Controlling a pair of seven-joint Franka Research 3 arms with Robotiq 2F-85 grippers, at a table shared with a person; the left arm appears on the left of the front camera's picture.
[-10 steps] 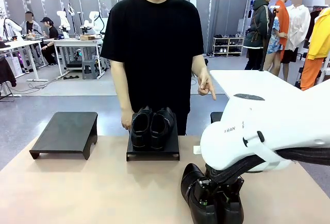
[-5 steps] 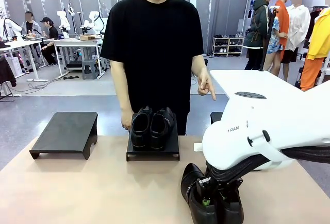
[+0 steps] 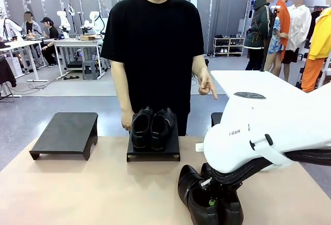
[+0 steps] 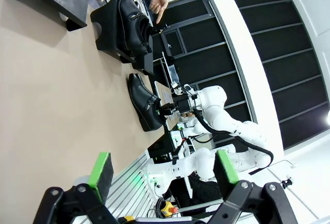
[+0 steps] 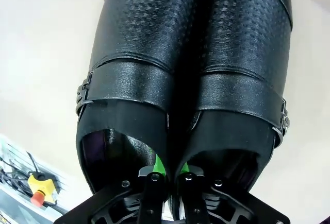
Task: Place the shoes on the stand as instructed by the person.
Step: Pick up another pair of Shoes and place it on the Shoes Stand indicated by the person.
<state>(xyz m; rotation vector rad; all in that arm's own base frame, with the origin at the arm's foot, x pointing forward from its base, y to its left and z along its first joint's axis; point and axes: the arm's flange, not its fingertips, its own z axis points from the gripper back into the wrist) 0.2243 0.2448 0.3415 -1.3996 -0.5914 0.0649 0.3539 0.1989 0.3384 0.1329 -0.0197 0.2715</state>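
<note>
A pair of black buckle-strap shoes (image 3: 195,196) sits on the table near its front edge, right of centre. My right gripper (image 3: 211,202) reaches down into them, shut on the two inner walls pressed together. The right wrist view shows both shoes (image 5: 136,74) side by side, with the green-padded fingers (image 5: 157,163) pinching the walls between them. A second black pair (image 3: 152,125) rests on the middle stand (image 3: 153,153). The person (image 3: 155,44) points a finger (image 3: 208,88) down to the picture's right. My left gripper (image 4: 160,170) hangs open over bare table.
An empty black stand (image 3: 66,132) sits at the table's back left. A dark corner of another stand (image 3: 216,116) peeks out behind my right arm (image 3: 269,126). Other people and workbenches are far behind.
The right gripper's fingers have closed on the inner walls of the buckle shoes, and the pair has shifted slightly left. The person's pointing hand and the left arm have stayed put.
</note>
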